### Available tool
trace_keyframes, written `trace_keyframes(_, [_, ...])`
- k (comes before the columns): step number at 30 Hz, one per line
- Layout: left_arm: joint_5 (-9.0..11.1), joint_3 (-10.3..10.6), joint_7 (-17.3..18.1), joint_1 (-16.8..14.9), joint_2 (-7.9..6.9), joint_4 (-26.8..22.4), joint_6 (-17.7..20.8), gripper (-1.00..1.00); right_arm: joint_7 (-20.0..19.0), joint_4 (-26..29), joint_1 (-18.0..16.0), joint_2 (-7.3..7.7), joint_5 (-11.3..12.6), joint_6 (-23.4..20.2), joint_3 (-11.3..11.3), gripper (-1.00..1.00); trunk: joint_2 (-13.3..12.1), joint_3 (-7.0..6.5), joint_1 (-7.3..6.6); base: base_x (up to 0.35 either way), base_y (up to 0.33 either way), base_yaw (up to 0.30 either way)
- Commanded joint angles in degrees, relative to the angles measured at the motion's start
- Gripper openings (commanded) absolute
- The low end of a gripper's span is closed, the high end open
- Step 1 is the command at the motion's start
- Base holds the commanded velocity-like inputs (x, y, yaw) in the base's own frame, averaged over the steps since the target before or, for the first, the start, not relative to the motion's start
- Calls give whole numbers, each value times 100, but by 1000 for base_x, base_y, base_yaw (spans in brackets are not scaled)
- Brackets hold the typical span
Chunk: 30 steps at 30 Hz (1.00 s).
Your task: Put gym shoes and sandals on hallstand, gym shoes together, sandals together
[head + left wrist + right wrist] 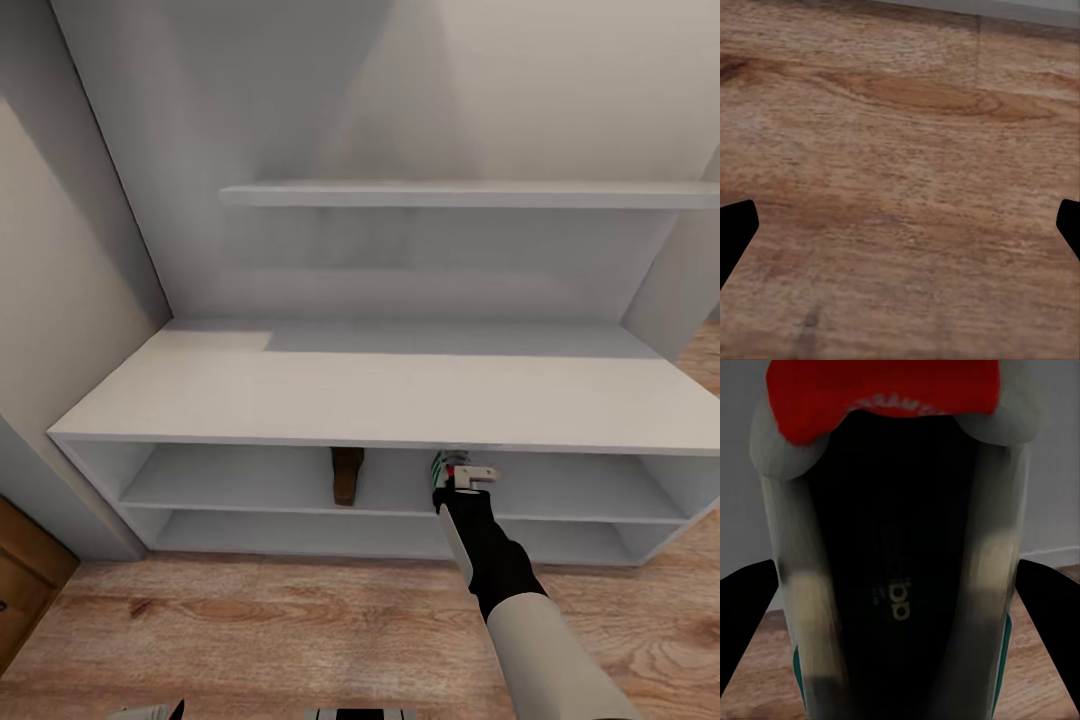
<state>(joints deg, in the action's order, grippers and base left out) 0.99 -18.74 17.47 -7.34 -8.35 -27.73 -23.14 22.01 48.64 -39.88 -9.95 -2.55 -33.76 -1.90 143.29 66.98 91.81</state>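
Observation:
The light grey hallstand fills the head view, a wide bench with two open shelves under it. One dark brown sandal stands on the upper open shelf, near the middle. My right gripper reaches to that shelf's front edge, right of the sandal, shut on a white gym shoe. In the right wrist view the gym shoe with its red patch sits between the two black fingers. My left gripper hangs open over the bare corridor floor.
A long wall shelf hangs above the bench. Plain walls close in the left side, with a brown wooden panel low at the left. Wood plank floor lies in front of the rack.

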Motion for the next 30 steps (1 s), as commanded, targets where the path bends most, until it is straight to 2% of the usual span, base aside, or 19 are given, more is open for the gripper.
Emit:
trace_keyframes(1, [9,-33,55,-4,2,5,-6,100,-4,7,-2,-5,-27,-34,-13,-100,2,6,-1,0,0,0])
trace_keyframes(28, [7,-33,55,-4,0,14,-6,100,-4,9,-2,-5,-35,-34,-33,-100,2,6,-1,82,0,0])
trace_keyframes(29, [7,-33,55,-4,0,14,-6,100,-4,7,-2,-5,-35,-34,-32,100,2,6,-1,9,0,0])
trace_keyframes(30, [7,-33,55,-4,0,14,-6,100,-4,7,-2,-5,-35,-34,-31,100,2,6,-1,6,0,0])
